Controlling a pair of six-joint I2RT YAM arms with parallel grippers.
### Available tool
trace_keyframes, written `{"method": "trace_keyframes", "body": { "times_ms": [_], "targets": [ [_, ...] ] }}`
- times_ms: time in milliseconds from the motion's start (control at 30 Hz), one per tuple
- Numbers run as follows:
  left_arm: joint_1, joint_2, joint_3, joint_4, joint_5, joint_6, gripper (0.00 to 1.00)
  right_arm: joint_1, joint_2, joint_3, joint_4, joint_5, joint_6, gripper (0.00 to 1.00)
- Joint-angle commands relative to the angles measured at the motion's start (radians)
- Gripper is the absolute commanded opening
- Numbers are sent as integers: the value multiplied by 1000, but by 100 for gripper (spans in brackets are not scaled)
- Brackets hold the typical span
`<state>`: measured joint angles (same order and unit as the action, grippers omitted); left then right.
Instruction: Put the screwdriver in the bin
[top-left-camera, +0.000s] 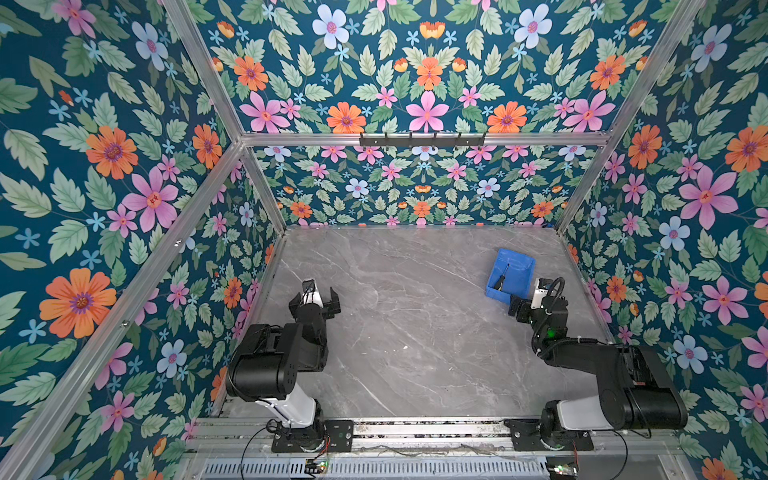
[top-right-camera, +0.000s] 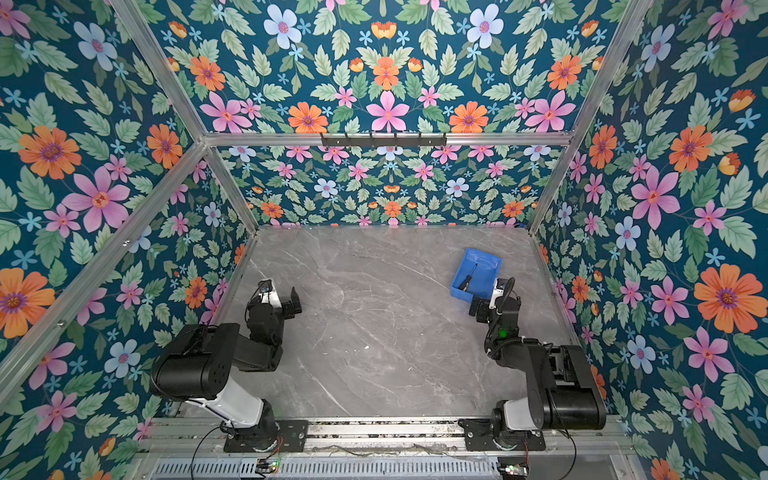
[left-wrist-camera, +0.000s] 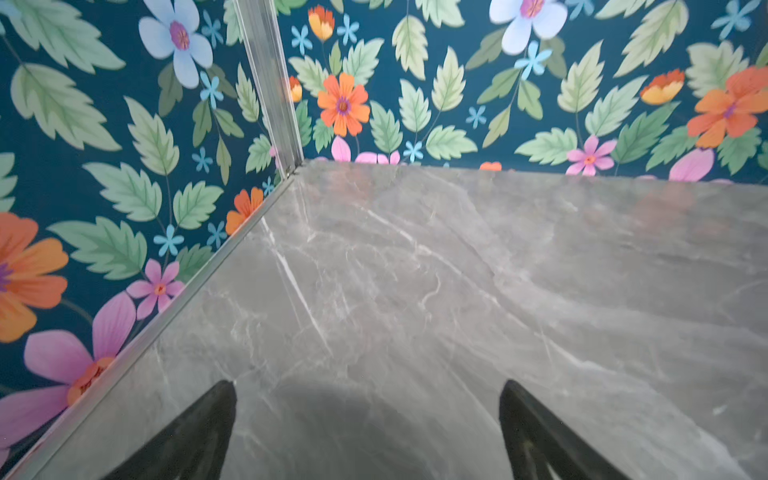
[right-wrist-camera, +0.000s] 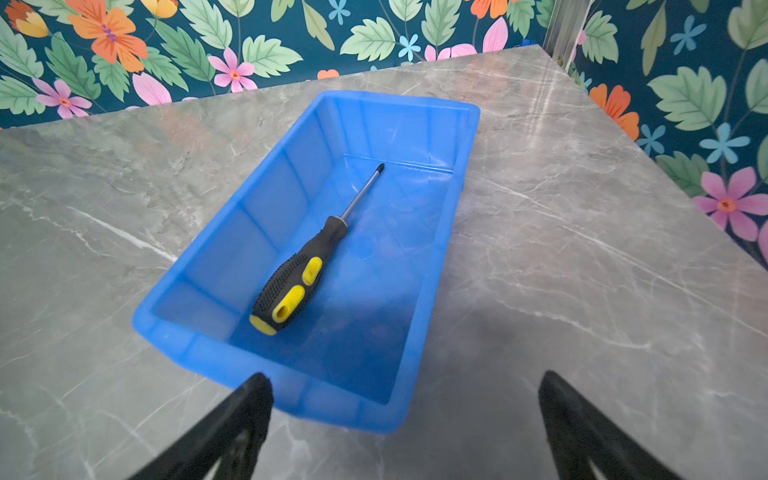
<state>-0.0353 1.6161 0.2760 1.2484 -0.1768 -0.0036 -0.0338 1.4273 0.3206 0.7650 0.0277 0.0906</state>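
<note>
The screwdriver, black-handled with yellow accents and a thin metal shaft, lies flat inside the blue bin, touched by neither gripper. In both top views the bin sits at the table's right rear with the screwdriver in its near left part. My right gripper hovers just short of the bin's near end, open and holding nothing. My left gripper stands open over bare table on the left side, far from the bin.
The grey marble table is enclosed by floral walls with aluminium frame posts. The bin lies close to the right wall. A black hook rail hangs on the back wall above the table.
</note>
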Motion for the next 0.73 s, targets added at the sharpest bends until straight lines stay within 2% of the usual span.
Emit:
{"method": "trace_keyframes", "body": {
  "times_ms": [0, 700],
  "targets": [
    [1, 5, 3, 27, 12, -2, 100, -2, 5, 4, 85, -12, -22, 99],
    [1, 4, 5, 21, 12, 1, 100, -1, 1, 5, 77, -12, -27, 99]
  ]
}}
